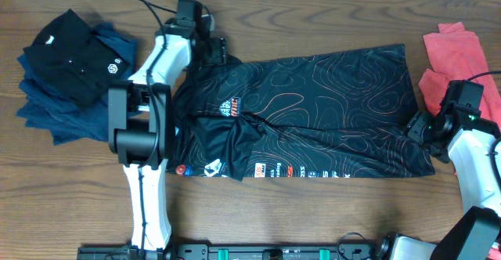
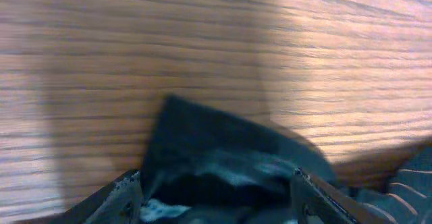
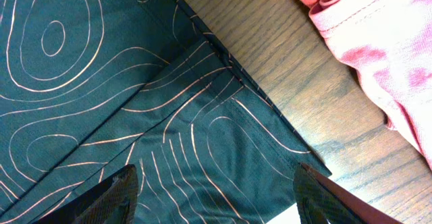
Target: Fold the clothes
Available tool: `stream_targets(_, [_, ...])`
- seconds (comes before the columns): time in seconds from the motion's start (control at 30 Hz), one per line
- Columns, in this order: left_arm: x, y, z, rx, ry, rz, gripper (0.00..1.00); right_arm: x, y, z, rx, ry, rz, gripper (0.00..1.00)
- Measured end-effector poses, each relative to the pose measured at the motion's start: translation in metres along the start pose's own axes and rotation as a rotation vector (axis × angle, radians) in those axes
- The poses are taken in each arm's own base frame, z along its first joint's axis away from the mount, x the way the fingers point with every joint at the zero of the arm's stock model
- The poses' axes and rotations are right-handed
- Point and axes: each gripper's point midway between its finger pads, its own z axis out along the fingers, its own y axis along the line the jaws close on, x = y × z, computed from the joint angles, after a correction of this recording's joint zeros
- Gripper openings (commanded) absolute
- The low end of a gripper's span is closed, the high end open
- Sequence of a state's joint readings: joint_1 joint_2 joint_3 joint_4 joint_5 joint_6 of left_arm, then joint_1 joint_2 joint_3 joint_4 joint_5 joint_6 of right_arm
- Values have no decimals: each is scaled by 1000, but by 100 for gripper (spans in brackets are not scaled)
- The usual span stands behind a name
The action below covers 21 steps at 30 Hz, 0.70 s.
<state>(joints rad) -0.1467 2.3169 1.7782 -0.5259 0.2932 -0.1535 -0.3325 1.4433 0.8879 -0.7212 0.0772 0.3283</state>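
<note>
Overhead view: black short-sleeved contour-print jersey [image 1: 329,111] lies spread across middle of brown wooden table [image 1: 313,221]. Left gripper [image 1: 213,51] near table's far edge, jaws wide, dark cloth between, unclamped. Right gripper [image 3: 216,183] toward table's right end, jaws wide, empty, above jersey corner.

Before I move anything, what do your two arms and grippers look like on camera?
Left arm: white shells, black joint housings, a black cable looping near its wrist. Right arm: the same white and black, with a small green light. Left gripper and right gripper: dark fingers with ridged inner edges.
</note>
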Motion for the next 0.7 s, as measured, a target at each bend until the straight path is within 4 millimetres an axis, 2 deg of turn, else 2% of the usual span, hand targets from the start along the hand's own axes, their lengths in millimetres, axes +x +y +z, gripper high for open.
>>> stream_targets(0.07, [2, -6, 2, 1, 3, 12, 58, 0, 0, 0, 0, 0, 0, 72])
stream_targets(0.17, [3, -9, 5, -10, 4, 18, 36, 0, 0, 0, 0, 0, 0, 72])
stream_targets(0.27, [3, -6, 7, -29, 1, 24, 27, 0, 0, 0, 0, 0, 0, 72])
stream_targets(0.4, [2, -2, 8, -42, -6, 16, 6, 0, 0, 0, 0, 0, 0, 72])
stream_targets(0.7, [1, 0, 9, -48, -9, 17, 6, 0, 0, 0, 0, 0, 0, 71])
